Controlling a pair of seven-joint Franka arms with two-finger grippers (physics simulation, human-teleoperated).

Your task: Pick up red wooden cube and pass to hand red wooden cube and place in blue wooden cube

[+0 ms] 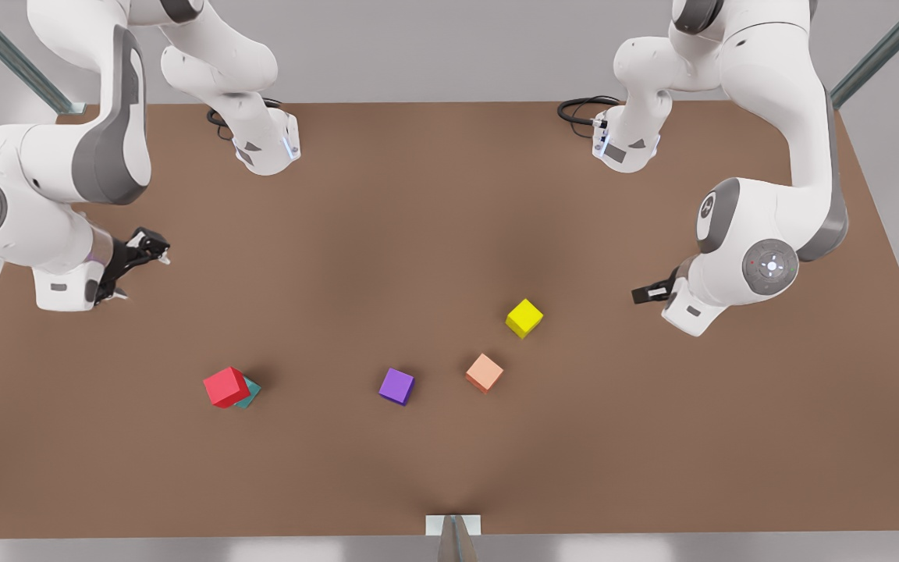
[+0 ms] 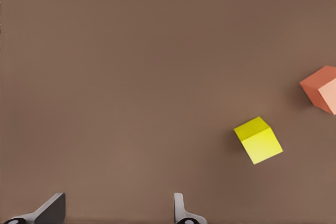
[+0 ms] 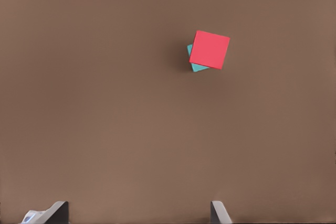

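The red wooden cube (image 1: 225,386) (image 3: 210,50) rests on top of the blue wooden cube (image 1: 250,393) (image 3: 194,67), turned a little so that only a teal edge shows under it. They stand toward the front view's left. My right gripper (image 1: 136,267) (image 3: 137,211) hangs open and empty above the table at the front view's left, well back from the stack. Over at the front view's right my left gripper (image 1: 647,293) (image 2: 118,211) is also open and empty, beside the yellow cube.
A yellow cube (image 1: 524,318) (image 2: 258,140), a salmon-orange cube (image 1: 485,372) (image 2: 321,88) and a purple cube (image 1: 396,386) lie on the brown table (image 1: 418,234). Both arm bases (image 1: 266,148) stand at the far edge.
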